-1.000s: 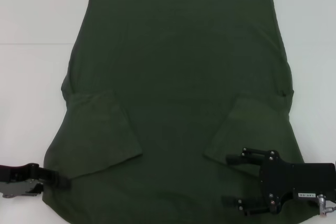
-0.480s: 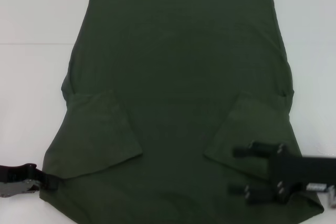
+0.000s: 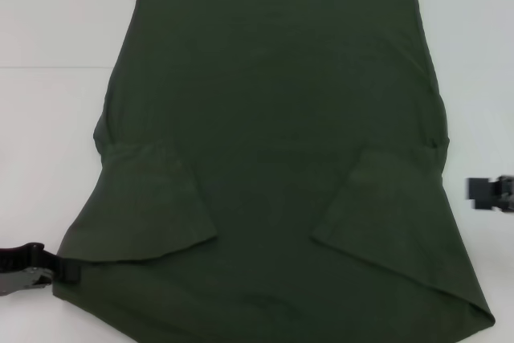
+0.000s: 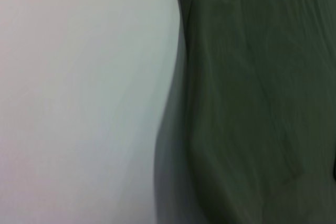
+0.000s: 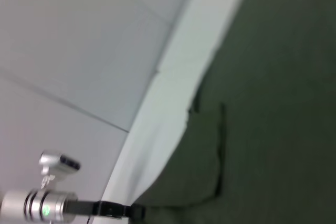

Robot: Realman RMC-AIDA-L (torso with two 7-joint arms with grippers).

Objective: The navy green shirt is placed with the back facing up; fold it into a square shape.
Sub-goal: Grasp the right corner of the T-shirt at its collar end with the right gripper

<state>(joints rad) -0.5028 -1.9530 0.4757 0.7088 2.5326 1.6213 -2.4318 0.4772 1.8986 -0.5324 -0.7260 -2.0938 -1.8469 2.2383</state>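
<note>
Left jaws closed, right jaws open: left gripper (image 3: 68,269) touches the near-left edge of the navy green shirt (image 3: 273,118), right gripper (image 3: 474,190) sits just off its right edge, shirt spread back-up on the white table (image 3: 48,102), sleeves folded inward.

Right hand (image 3: 480,189) now off shirt (image 3: 273,118)

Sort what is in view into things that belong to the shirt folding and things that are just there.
Belongs to the job:
- navy green shirt, spread back up, both sleeves folded in
- left gripper, at the shirt's near left edge
- right gripper, off the shirt's right side

Just there:
- white table
</note>
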